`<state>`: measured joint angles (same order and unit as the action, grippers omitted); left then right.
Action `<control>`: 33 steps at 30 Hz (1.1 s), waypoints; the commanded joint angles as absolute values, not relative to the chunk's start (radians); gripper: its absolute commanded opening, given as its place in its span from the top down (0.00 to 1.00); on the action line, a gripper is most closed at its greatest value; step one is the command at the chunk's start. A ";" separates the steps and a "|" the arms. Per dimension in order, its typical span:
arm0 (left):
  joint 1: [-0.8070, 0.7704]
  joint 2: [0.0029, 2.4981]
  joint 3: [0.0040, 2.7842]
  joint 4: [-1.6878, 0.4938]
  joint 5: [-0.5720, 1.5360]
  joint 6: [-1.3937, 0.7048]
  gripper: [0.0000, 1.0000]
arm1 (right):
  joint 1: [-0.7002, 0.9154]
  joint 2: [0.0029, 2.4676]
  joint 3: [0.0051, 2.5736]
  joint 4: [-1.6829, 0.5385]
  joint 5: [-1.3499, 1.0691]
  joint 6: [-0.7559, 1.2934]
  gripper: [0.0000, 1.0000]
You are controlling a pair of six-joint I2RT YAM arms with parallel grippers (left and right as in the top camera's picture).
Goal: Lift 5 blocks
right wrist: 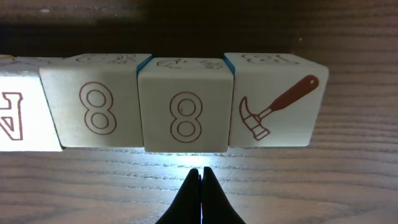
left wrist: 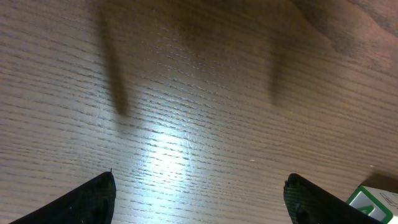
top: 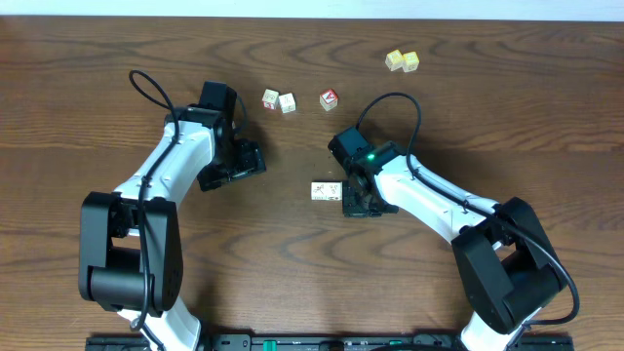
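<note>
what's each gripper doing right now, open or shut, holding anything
Left gripper: open, holding nothing.
Right gripper: shut, holding nothing, its tips just short of the row of blocks.

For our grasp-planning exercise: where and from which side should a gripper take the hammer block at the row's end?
Probably from above, pinching the hammer block by its front and its back: one side touches the neighbouring 8 block.

My wood-grain bench (top: 292, 292), blocks scattered on it.
A row of blocks (top: 324, 191) lies mid-bench; farther back sit two whitish cubes (top: 270, 98), a red-faced cube (top: 329, 98) and two yellow cubes (top: 396, 59).
</note>
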<state>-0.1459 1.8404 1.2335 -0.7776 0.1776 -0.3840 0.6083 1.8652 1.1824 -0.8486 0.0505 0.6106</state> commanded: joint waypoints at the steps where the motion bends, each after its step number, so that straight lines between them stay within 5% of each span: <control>1: -0.147 1.847 1.227 -0.779 0.171 -0.371 0.13 | 0.614 1.859 1.177 -0.843 0.078 0.624 0.99; 33: -0.147 1.847 1.227 -0.779 0.171 -0.371 0.13 | 0.615 1.859 1.177 -0.819 0.082 0.620 0.99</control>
<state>-0.1459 1.8404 1.2335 -0.7776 0.1776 -0.3840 0.6083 1.8652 1.1824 -0.8211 0.0608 0.6102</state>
